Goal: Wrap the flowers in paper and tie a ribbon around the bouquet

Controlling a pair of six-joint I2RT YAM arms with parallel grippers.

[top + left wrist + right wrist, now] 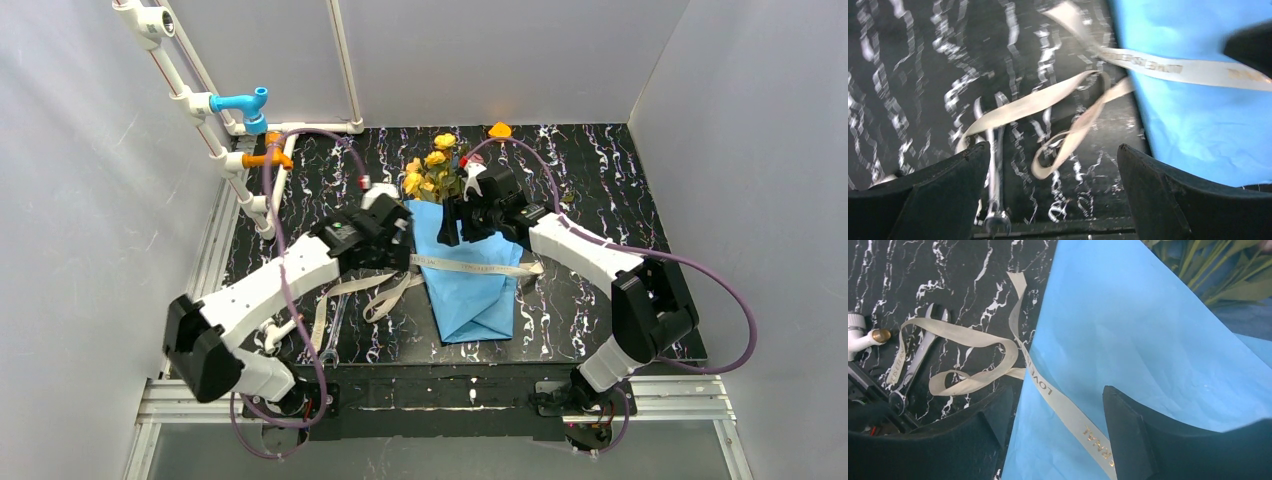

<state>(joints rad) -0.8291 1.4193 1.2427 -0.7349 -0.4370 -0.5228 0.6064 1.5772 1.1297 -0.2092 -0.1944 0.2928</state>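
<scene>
At eight o'clock from the table's centre: a slim silver metal wrench (335, 335), partly under slack ribbon. Just right of it, at nine o'clock from the bouquet (470, 300): the left gripper (1053, 155), fingers spread wide, clamping nothing, hovering over loose loops of the long flat beige fabric ribbon (1048, 102) on the black, white-veined tabletop (600, 200).

Centre: a cone of thin light blue paper (1148, 340), tip toward six o'clock, mouth toward twelve, with dried yellow and dusky pink roses (432, 165) fanning out at twelve. Ribbon laid flat across the cone's middle from nine to three o'clock, no knot visible, folding back under the cone at three.

Over the cone's upper half, near twelve o'clock of its middle: the right gripper (1055, 400), jaws apart, above the printed strip, holding nothing.

Judged step: tying, barely begun. To do it well:
- Take the left tail by its flat, clear of the wrench beside it.
- Pinch ribbon only, never the thin paper beneath.
- Pull both tails evenly, so as not to unroll the cone or crush the stems.
</scene>
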